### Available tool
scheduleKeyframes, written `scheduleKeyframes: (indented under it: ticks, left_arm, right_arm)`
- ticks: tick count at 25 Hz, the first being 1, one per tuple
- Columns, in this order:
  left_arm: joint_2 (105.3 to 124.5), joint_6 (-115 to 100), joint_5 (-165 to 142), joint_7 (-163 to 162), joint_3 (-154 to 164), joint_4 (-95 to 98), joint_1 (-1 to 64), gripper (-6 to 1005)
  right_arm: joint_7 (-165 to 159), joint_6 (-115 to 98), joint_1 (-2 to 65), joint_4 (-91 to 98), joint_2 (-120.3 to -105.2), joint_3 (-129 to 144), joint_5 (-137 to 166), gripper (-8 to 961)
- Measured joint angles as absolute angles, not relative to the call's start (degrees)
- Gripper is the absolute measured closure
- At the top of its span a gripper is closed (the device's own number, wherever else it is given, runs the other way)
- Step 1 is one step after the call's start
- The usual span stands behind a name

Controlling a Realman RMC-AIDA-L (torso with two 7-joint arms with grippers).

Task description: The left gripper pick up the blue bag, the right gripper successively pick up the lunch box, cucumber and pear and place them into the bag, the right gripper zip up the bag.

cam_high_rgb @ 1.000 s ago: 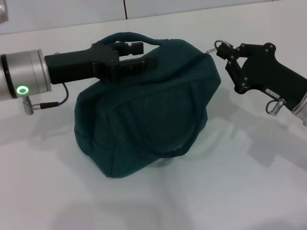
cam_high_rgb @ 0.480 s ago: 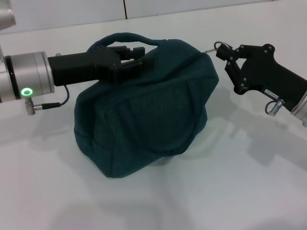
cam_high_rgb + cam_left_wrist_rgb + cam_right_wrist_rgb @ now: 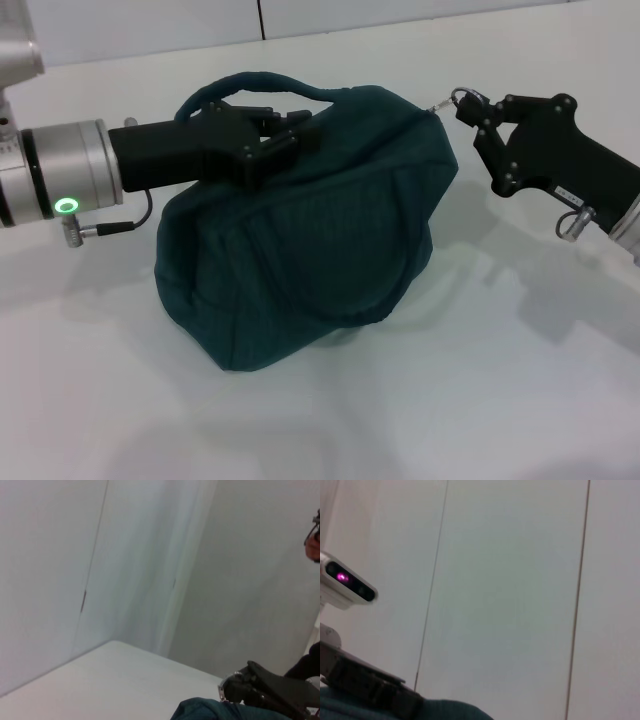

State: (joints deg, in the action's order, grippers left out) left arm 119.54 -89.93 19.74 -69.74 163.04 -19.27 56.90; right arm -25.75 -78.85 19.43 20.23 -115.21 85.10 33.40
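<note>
Bag [image 3: 300,230] on the white table [image 3: 480,400], with both of your grippers at its top.

Your left gripper [image 3: 290,135] reaches in from the left at the bag's upper edge, just under the arched handle [image 3: 260,82]; its fingers are still closing on the fabric there, though you cannot tell from the head view exactly what they pinch. Your right gripper [image 3: 468,105] sits at the bag's upper right corner, fingertips drawn together on the small metal zipper pull [image 3: 458,96]. The bag stands bulging and rounded, its second handle lying flat across the front face. In the left wrist view you see only a sliver of teal fabric [image 3: 200,711] and the right gripper [image 3: 230,690] beyond it; the right wrist view shows the bag's edge [image 3: 445,711] and the other arm.
</note>
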Motion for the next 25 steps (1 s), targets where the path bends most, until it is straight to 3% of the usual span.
scheduleKeyframes:
  ticks: [14, 25]
  left_arm:
    - [119.54, -88.8, 23.7, -64.1, 163.0, -17.4, 53.6, 912]
    - [119.36, -88.8, 23.5, -66.1, 163.0, -16.2, 54.1, 945]
  right_arm:
    - [-25.8, -77.6, 19.9, 17.1, -115.30, 85.2, 31.2, 942]
    - [-26.0, -77.5, 20.0, 16.5, -115.32, 85.4, 31.0, 942]
